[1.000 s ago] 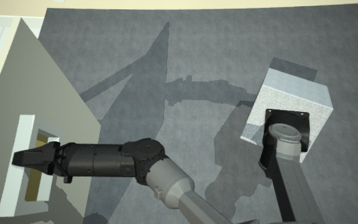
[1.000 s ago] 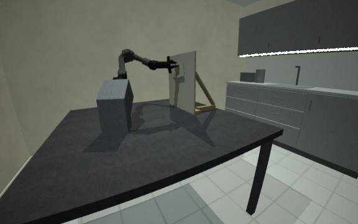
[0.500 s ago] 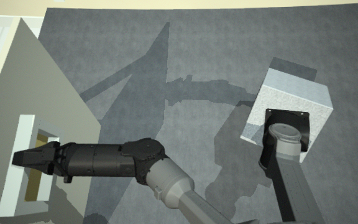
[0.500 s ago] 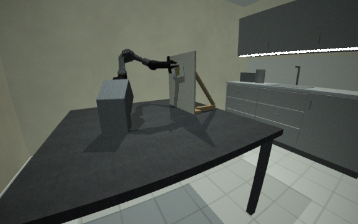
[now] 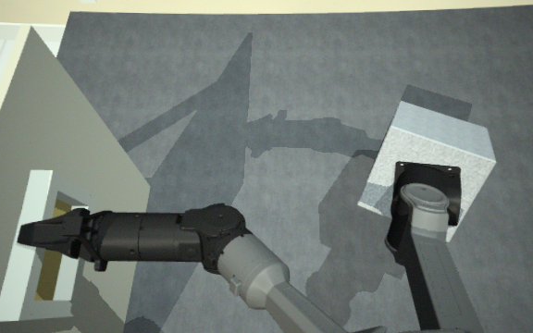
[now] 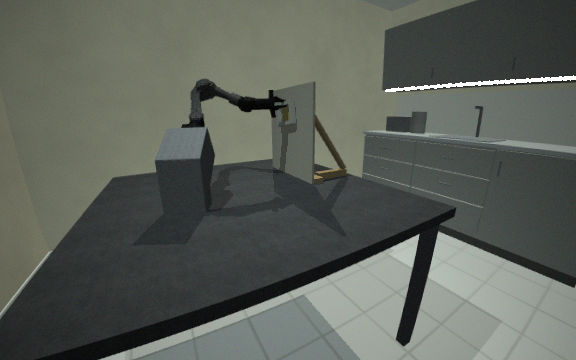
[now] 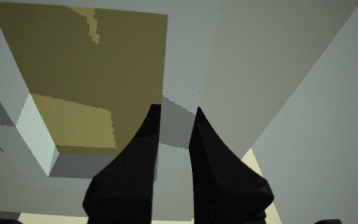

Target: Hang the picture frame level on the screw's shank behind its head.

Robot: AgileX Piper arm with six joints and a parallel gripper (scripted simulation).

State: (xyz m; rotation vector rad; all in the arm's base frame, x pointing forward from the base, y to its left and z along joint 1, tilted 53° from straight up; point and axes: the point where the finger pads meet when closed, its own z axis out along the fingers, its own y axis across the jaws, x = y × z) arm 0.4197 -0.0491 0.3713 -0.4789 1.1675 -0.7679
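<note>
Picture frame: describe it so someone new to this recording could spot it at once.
On the dark table stands an upright grey board propped by a wooden brace. The picture frame lies against its face, pale grey-white around a mustard centre, with the gripper's open fingers at one side rail.
</note>
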